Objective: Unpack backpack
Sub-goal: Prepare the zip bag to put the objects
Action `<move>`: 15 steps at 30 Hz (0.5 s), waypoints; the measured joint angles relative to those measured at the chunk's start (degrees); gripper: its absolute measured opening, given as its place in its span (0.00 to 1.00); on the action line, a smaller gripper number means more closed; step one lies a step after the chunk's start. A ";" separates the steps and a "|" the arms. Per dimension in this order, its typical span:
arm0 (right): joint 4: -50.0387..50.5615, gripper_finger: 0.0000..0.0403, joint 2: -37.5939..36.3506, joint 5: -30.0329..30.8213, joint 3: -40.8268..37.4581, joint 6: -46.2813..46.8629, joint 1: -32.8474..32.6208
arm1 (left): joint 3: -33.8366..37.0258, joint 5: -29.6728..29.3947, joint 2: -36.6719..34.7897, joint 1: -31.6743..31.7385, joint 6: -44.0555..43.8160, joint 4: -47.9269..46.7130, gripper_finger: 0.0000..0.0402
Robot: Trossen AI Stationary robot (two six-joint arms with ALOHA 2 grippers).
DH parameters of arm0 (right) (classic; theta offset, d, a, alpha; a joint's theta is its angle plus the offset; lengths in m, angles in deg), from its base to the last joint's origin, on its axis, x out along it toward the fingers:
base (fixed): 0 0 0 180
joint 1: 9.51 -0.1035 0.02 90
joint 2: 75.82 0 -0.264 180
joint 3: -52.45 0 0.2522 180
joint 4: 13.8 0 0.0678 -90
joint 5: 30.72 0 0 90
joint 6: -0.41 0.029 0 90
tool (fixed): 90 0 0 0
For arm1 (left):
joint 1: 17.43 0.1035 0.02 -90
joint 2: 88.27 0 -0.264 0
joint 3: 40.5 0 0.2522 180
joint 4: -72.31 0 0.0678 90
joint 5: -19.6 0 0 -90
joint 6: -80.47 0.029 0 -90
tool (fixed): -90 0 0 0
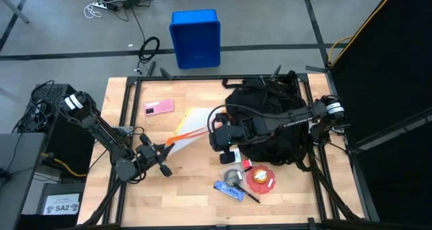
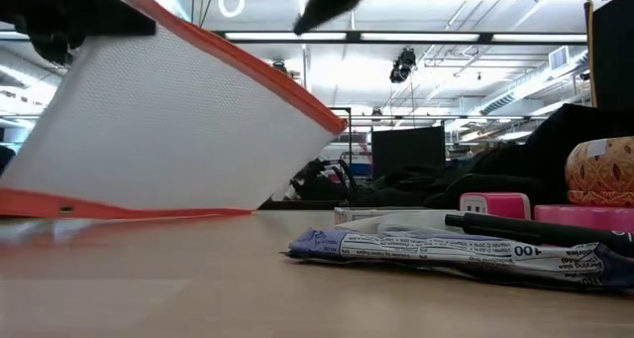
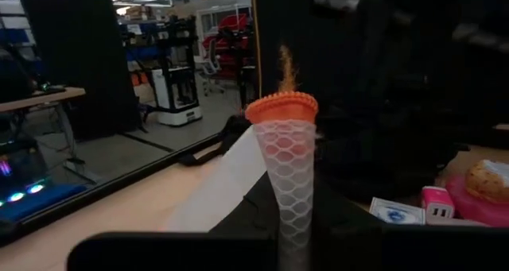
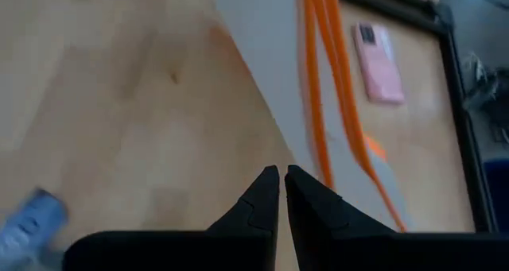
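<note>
A white mesh pouch with orange trim (image 1: 191, 124) stands on edge at the table's middle, and my left gripper (image 1: 163, 151) is shut on its near-left end. In the low view the pouch (image 2: 168, 130) tilts, its lower orange edge (image 2: 129, 211) down at the tabletop. The black backpack (image 1: 273, 119) lies at the right. My right arm reaches over the backpack. My right gripper (image 4: 281, 180) is shut on nothing and hovers above the bare wood beside the pouch (image 4: 318, 104), slanting down. My left gripper pinches the pouch's near-left end (image 3: 291, 223) between its two fingers, coming level from the table's left. The pouch stands edge-on ahead of the fingers, its orange-trimmed corner (image 3: 281, 108) up. The fingertips themselves show dark at the picture's bottom middle, on both sides of the pouch.
A pink phone (image 1: 158, 107) lies at the far left of the table. Near the front lie a blue packet (image 1: 229, 189), a pen (image 2: 535, 229) and a red round item (image 1: 260, 179). A blue crate (image 1: 196, 38) stands on the floor beyond the table.
</note>
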 joint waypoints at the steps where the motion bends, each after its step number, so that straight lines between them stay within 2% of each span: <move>1: 0.42 0.02 0.00 0.54 -0.55 0.01 0.04 | 0.00 0.38 0.00 0.00 0.05 0.16 0.00; 5: -1.00 0.10 0.00 -0.75 -4.02 -1.79 0.15 | 0.00 0.70 0.02 0.00 0.09 0.21 0.00; 12: -11.44 0.37 0.00 -1.96 -13.54 -2.61 -0.01 | 0.00 0.70 0.02 0.00 0.12 0.19 0.00; 15: -16.49 0.46 0.00 -0.39 -17.70 -2.64 0.76 | 0.00 0.74 0.02 0.00 0.11 0.19 0.00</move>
